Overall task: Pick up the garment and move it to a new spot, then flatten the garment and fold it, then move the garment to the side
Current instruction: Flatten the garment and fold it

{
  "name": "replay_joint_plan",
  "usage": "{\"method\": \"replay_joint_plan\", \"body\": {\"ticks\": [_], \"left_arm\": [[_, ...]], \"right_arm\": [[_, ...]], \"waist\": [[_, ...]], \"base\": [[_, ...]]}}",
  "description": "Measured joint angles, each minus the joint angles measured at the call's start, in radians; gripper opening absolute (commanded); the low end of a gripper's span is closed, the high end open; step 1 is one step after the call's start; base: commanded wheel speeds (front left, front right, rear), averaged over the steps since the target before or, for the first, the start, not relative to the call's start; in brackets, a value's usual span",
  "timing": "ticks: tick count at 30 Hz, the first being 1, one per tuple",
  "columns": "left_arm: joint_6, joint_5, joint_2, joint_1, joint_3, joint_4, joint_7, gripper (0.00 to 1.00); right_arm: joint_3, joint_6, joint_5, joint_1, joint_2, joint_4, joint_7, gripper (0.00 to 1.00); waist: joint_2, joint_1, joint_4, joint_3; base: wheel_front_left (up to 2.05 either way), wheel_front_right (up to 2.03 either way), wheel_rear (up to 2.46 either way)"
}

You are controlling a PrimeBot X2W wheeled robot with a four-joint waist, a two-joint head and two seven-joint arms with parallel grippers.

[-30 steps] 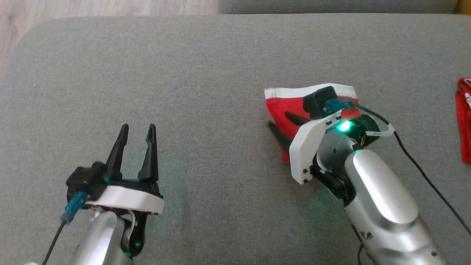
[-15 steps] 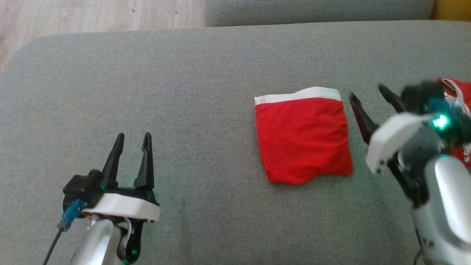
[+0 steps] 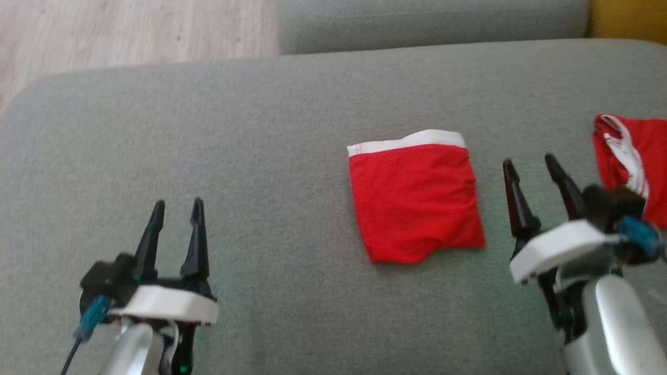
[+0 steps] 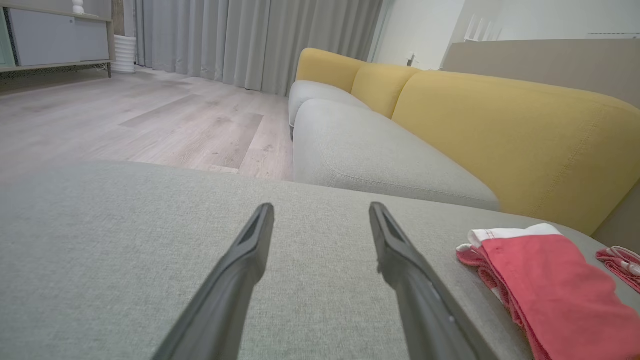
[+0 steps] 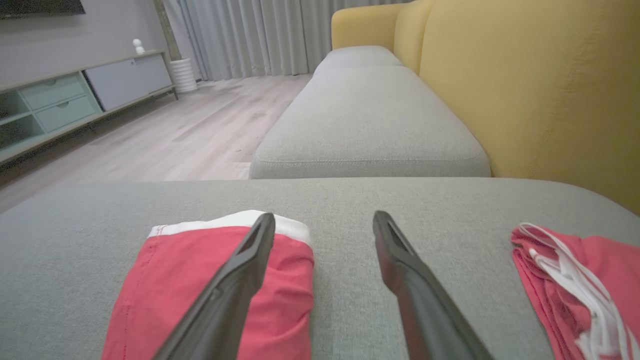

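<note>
Garment [image 3: 415, 200] is lying folded on grey seat cushion [image 3: 260, 130], right of centre in head view, red w/ white waistband along far edge. Whole view is reading a bit blurred. Right gripper [image 3: 528, 159] is sitting just beside garment's right edge, apart from it, fingers spread wide and gripping nothing. Its arm is getting cut off at bottom edge, and the tips are clear of the cushion. Left gripper [image 3: 177, 202] is hovering well apart at lower left, likewise wide apart and empty. Second red piece [image 3: 633, 156] w/ white trim is lying by right edge, partly cut off by frame, partly behind right wrist.

Left wrist view: both fingers are pointing over bare cushion, nothing btwn them. Garment is showing at lower right, running off bottom edge, w/ stacked layers showing along its side. A sliver of second red piece is peeking in at far right.

Right wrist view: finger on view's left is covering part of garment's waistband and body, and garment's near end is running off bottom. Second red piece is getting clipped at lower right corner. Sideboard [image 5: 75, 95] is standing across the floor [image 5: 190, 130], drawers shut. Its open shelves at far left are looking dark, contents can't be made out. Small white item on top is too small to identify.
</note>
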Motion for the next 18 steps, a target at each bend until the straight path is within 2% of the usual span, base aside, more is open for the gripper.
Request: {"method": "replay_joint_plan", "body": {"ticks": [4, 12, 18], "left_arm": [[0.009, 0.014, 0.001, 0.055, 0.03, -0.007, 0.0, 1.0], [0.022, 0.019, 0.002, 0.167, 0.064, -0.009, 0.0, 1.0], [0.035, 0.026, 0.002, 0.181, 0.065, -0.008, 0.0, 1.0]], "right_arm": [[0.007, 0.0, 0.019, 0.064, 0.01, -0.007, -0.062, 1.0], [0.04, 0.0, 0.079, 0.146, 0.014, -0.009, -0.076, 1.0], [0.04, 0.0, 0.081, 0.151, 0.013, 0.002, -0.086, 1.0]], "waist": [[0.0, 0.0, -0.021, -0.034], [0.0, -0.0002, -0.074, -0.105], [0.0, -0.0001, -0.094, -0.126]], "base": [[0.0, 0.0, 0.0], [0.0, 0.0, 0.0], [0.0, 0.0, 0.0]]}}
